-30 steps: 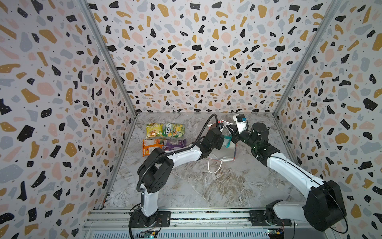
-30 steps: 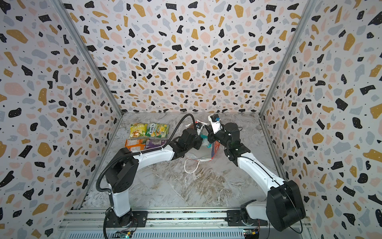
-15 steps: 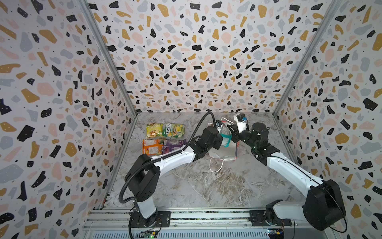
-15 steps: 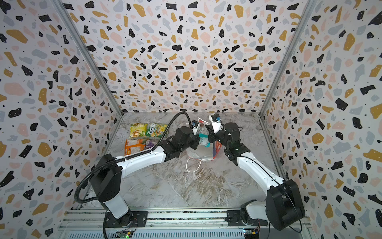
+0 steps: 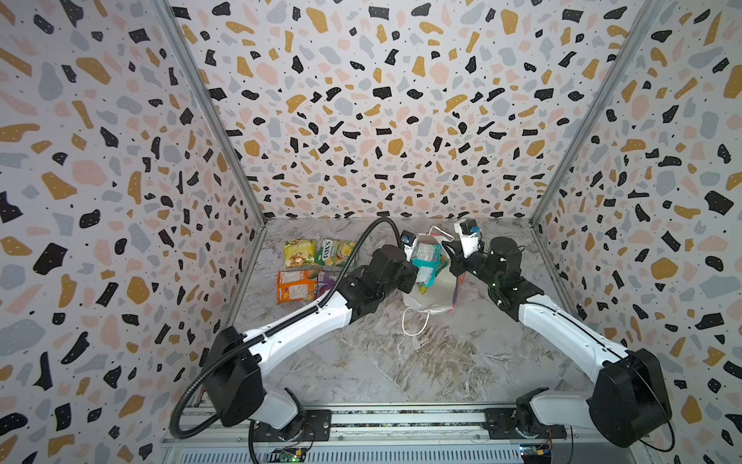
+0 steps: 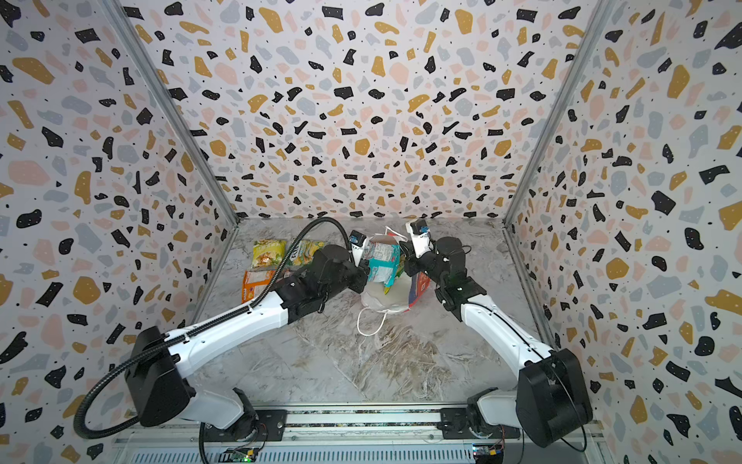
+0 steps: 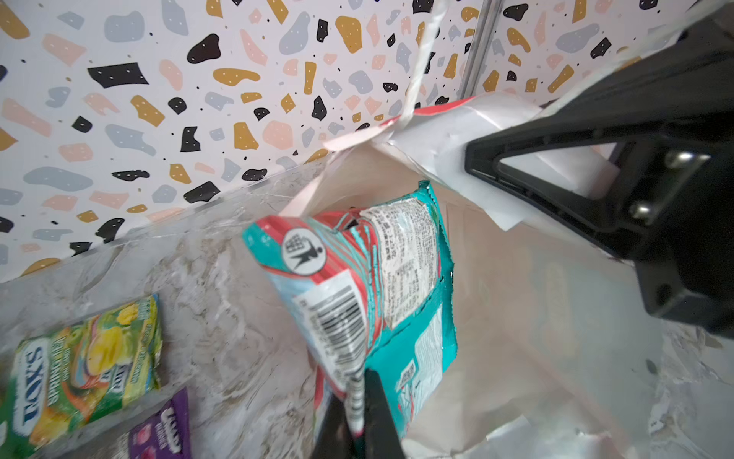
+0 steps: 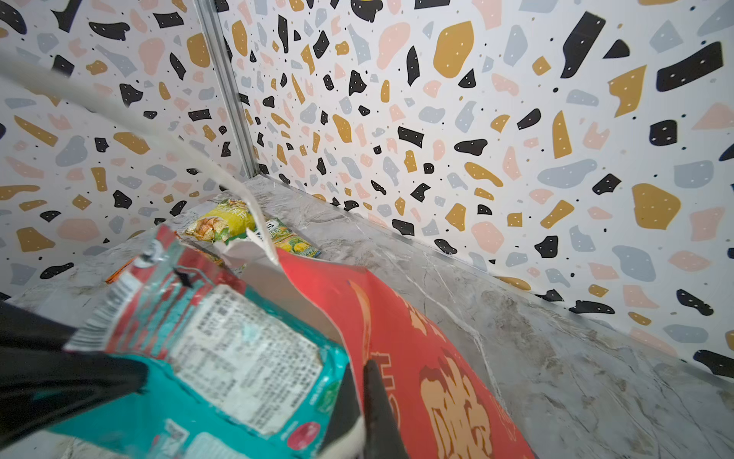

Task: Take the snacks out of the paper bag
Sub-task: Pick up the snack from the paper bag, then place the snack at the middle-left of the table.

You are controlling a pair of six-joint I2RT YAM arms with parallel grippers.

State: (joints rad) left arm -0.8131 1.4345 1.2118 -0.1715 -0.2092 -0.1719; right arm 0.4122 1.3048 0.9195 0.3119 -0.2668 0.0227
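The red paper bag (image 5: 435, 296) with a white inside lies tilted on the table with its mouth open. My right gripper (image 8: 363, 371) is shut on the bag's red rim (image 8: 437, 357), holding it up. A teal snack packet (image 5: 426, 261) hangs over the bag's mouth, and my left gripper (image 7: 359, 391) is shut on its barcode edge (image 7: 341, 330). In both top views the two grippers stand close together at the bag, left (image 6: 363, 269) and right (image 6: 409, 265). Four other snacks lie flat to the left: yellow (image 5: 299, 253), FOX'S (image 5: 335, 252), orange (image 5: 295, 285) and purple (image 5: 329, 277).
A white cord handle (image 5: 415, 321) loops onto the marble table in front of the bag. Terrazzo walls close in the back and both sides. The left arm's black hose (image 5: 373, 237) arcs over the laid-out packets. The arms' rail (image 5: 401, 418) runs along the front.
The left arm has stretched out and its elbow has swung low to the left. The teal packet has risen a little in the bag's mouth. The right arm has stayed on the rim.
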